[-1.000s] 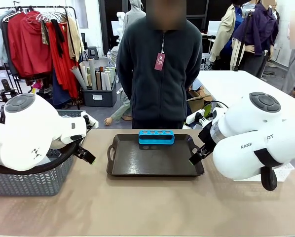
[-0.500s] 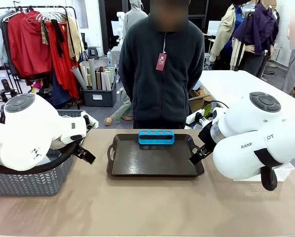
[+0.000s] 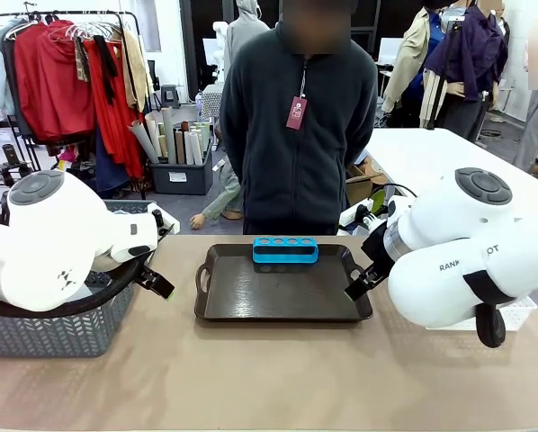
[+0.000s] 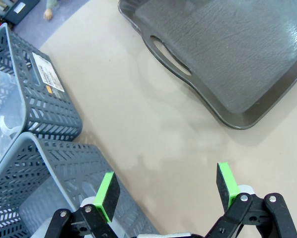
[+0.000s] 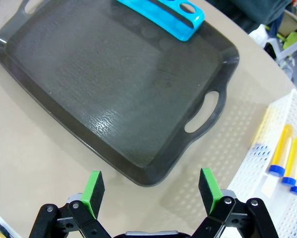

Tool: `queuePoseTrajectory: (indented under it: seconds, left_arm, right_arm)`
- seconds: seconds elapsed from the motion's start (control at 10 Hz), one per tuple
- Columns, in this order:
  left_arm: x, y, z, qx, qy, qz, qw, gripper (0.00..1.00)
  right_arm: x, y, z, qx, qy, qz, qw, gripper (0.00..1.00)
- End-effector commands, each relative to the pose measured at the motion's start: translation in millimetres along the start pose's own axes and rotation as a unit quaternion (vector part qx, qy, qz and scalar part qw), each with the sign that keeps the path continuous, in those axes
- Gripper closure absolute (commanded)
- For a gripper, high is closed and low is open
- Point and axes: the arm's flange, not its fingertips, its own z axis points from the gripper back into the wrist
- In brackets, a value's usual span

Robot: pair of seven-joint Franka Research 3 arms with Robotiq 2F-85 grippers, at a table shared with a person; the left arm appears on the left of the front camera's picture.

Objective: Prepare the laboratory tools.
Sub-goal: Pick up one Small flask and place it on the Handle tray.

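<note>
At the right side of the table (image 5: 24, 158), just past the tray's right handle, amber tubes (image 5: 282, 148) with blue caps lie side by side in a white perforated basket (image 5: 250, 168). 3 caps show clearly, and a paler tube lies beside them whose cap I cannot make out. On the left side a clear vessel (image 4: 0, 94) sits in a grey slatted basket (image 4: 49, 106); flask or beaker, I cannot tell. Between the baskets lies the dark brown tray (image 5: 113, 89), with the blue rack (image 5: 161, 15) and its 4 empty holes at the far edge. By the tray's near right corner the right gripper (image 5: 151, 186) hangs above the table, fingers spread wide, holding and touching nothing. The left gripper (image 4: 167, 187) hangs near the tray's left handle, between tray and grey baskets, equally wide apart and empty.
</note>
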Motion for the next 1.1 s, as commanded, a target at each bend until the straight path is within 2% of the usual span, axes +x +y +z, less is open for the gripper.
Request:
queuePoseTrajectory:
  seconds: [0.0, 0.8, 1.0]
  left_arm:
    - [0, 1, 0, 0.0, 0.0, 0.001, 1.0, 0.0]
    - [0, 0, 0, 0.0, 0.0, 0.0, 1.0, 0.0]
    - [7, 12, -4, -0.026, 0.008, 0.029, 0.999, 0.0]
  right_arm:
    - [0, 0, 0, 0.0, 0.0, 0.0, 1.0, 0.0]
    - [0, 0, 0, 0.0, 0.0, 0.0, 1.0, 0.0]
    - [10, 3, 6, 0.041, 0.009, 0.029, 0.999, 0.0]
